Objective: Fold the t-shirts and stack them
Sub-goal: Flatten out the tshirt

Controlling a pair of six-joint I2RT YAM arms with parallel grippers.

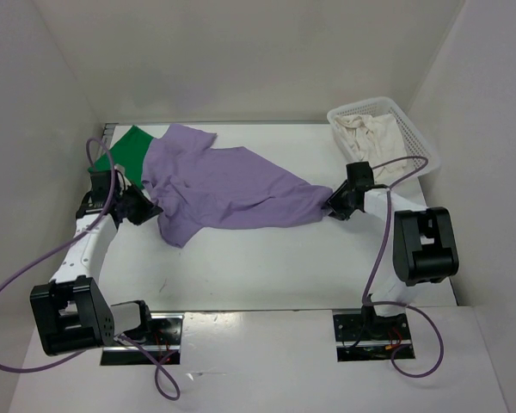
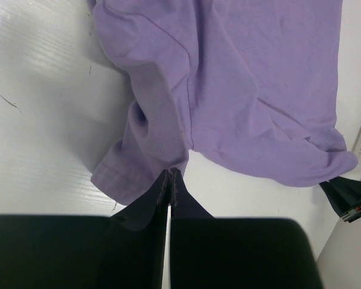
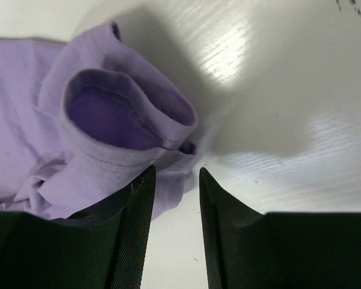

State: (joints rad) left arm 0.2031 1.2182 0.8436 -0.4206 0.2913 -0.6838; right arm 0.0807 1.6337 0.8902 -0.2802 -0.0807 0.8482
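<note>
Purple shirt (image 1: 232,185): close-up shows left gripper (image 2: 170,176) pinching hem, seemingly; right gripper (image 3: 176,172) ajar, empty.

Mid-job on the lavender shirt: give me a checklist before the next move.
1. Right gripper open: ok.
2. Pale lavender cloth t-shirt sleeve centred between its fingers: not ok, mostly beside one finger.
3. Left gripper shut at the hem, cloth pinched: cannot tell.
4. Lavender shirt flat: not ok, rumpled.
5. Bright green cloth t-shirt uncovered: not ok, lavender overlaps it.
6. Cream cloth t-shirt inside white plastic mesh basket: ok.
</note>
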